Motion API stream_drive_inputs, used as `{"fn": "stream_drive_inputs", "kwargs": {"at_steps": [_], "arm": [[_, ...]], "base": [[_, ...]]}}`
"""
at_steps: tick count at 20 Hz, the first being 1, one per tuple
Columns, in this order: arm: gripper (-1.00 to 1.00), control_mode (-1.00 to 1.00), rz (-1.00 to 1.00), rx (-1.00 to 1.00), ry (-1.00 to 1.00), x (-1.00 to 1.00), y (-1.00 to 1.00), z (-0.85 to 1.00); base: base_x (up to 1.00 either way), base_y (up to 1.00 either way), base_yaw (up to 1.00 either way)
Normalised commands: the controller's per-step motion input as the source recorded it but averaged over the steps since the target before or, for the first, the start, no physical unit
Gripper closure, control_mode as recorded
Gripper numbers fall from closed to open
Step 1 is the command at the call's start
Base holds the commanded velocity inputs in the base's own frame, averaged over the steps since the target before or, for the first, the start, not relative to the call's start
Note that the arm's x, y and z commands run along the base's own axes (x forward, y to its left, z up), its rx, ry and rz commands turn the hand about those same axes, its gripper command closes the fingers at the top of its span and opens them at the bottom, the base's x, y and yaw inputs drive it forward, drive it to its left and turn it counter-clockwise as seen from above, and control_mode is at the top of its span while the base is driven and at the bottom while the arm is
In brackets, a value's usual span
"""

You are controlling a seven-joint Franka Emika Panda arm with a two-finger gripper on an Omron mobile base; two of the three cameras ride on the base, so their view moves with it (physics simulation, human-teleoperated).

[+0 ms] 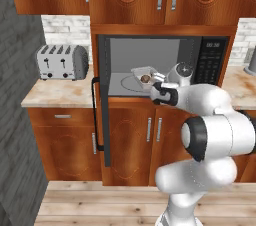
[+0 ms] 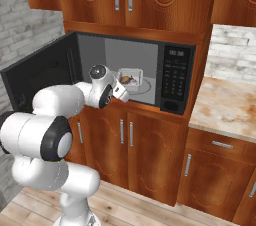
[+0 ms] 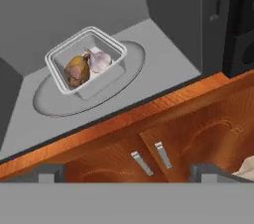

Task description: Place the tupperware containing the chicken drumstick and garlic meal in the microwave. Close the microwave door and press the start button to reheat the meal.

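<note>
The tupperware is a small, shallow, translucent whitish box with rounded corners and a flared rim, sitting on the round glass turntable inside the microwave. In it lie a glossy brown drumstick and a pale, lobed garlic bulb, touching each other. The microwave has a smooth matte grey cavity and a black frame, with a dark keypad and small display on its right side. The door stands swung wide open to the left, flat and black, with a thin vertical bar handle.

Below and above are warm brown wooden cabinets with carved panels and slim metal pulls. A silver four-slot toaster with rounded ends stands on the pale mottled stone table, backed by whitish brick tiles.

The white arm (bulky, smooth, with dark joint bands) bends at the elbow and reaches forward, wrist level with the cavity's front edge. The tool sits just outside the opening, near the tupperware but apart from it, holding nothing; its two dark tips rise well apart, so it is spread
</note>
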Motion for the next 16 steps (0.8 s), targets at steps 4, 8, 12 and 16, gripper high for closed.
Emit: {"fn": "stream_drive_inputs", "kwargs": {"at_steps": [4, 8, 12, 16], "arm": [[-1.0, -1.0, 0.25, -0.28, 0.0, -1.0, 0.34, 0.9], [-1.0, -1.0, 0.28, -0.34, 0.01, -1.0, 0.47, 0.59], [-1.0, -1.0, 0.27, -0.34, 0.0, -1.0, 0.49, 0.46], [-1.0, -1.0, 0.27, -0.34, 0.03, -1.0, 0.51, 0.44]], "base": [[0.0, 0.0, 0.0], [0.0, 0.0, 0.0], [0.0, 0.0, 0.0], [0.0, 0.0, 0.0]]}}
